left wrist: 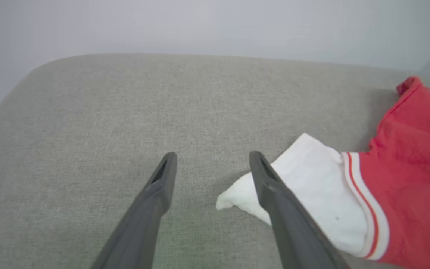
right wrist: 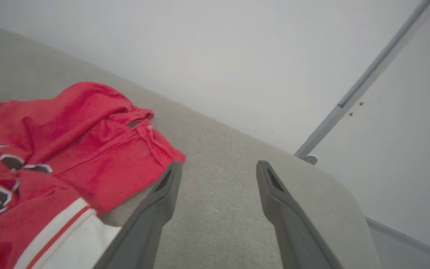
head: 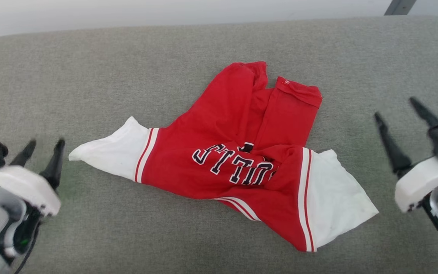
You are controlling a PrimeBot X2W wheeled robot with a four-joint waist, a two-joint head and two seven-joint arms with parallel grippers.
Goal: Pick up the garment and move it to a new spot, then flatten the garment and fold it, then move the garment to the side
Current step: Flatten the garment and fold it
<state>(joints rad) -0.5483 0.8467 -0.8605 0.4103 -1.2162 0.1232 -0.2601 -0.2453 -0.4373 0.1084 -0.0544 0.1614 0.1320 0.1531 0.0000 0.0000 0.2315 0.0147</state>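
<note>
- A small red jersey shirt [head: 203, 133] of soft fabric, with white sleeves and white double-stripe trim, lies crumpled in the middle of the grey woven-fabric surface [head: 89, 76], apart from both tools.
- Its long axis runs across the robot, sleeve to sleeve. One white sleeve [head: 108, 152] points toward the robot's left. The other white sleeve [head: 337, 194] spreads toward the right and sits a little closer to the robot.
- The red body is bunched and folded over itself toward the far side. The black-and-white lettering [head: 234, 163] reads upside down from the head view.
- The left tool [head: 46, 146] hovers at the left edge with its two dark fingers spread apart and nothing held between them. In the left wrist view the tip of the near sleeve [left wrist: 237, 198] shows between the two fingers, beside the right one.
- The right tool [head: 394, 108] is wide open too and holds nothing. It stands off the shirt's right side, over bare surface.
- The left tool looks nearer to fabric, since the sleeve tip lies just to its inner side. A short move toward the shirt would likely bring that tip within its grip.
</note>
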